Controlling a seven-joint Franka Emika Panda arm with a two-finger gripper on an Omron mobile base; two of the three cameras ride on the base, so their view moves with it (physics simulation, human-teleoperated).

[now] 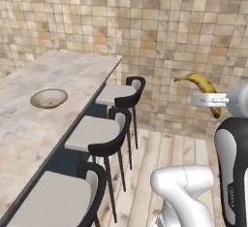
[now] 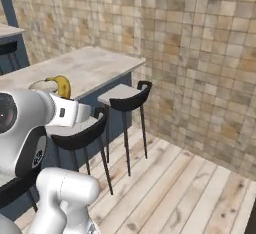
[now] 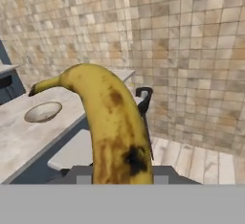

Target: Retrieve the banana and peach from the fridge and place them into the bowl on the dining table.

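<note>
And there it was, the banana (image 1: 202, 86) riding high in the gripper (image 1: 209, 99), the claw clamped on its lower end while the curved yellow body arched up and over to the left, dark stem pointing away! From the hand view the banana (image 3: 114, 127) rose straight up out of the fingers, brown freckles along it and a dark bruise low down (quite a battered one). The fruit hung in open air above the wooden floor, off to the right of the stools (image 1: 106, 138) and well apart from the dining table (image 1: 29, 129). On that marbled top sat the bowl (image 1: 48, 98), shallow and tan, nothing visible inside it. In the right base view the banana (image 2: 61, 85) peeked over the white wrist, with the bowl (image 2: 39, 84) showing just behind it on the table (image 2: 95, 65). Tiled wall (image 2: 200, 53) all around behind the scene.
</note>
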